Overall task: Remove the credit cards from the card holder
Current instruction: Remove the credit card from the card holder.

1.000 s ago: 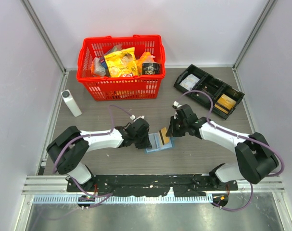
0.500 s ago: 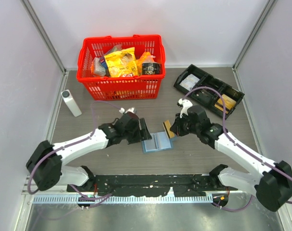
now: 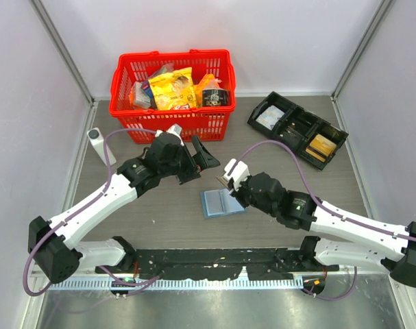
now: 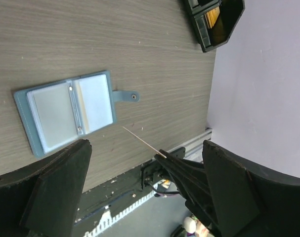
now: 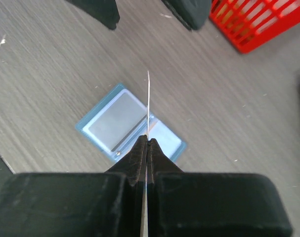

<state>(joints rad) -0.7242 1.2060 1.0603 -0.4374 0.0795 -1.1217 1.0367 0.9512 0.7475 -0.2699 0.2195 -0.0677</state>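
Right gripper [image 5: 148, 140] is pinching a credit card [image 5: 148, 98] above the open card holder [image 3: 221, 203].

The jaws are clamping one edge of the card, so it is standing edge-on, clear of the pale pockets, which look empty. The card holder is lying flat and spread on the table [image 3: 160, 219], likely so cards slide out freely. The left gripper [image 3: 197, 162] is hanging near the red basket [image 3: 172, 123], fingers spread wide with nothing between them, seemingly giving room.
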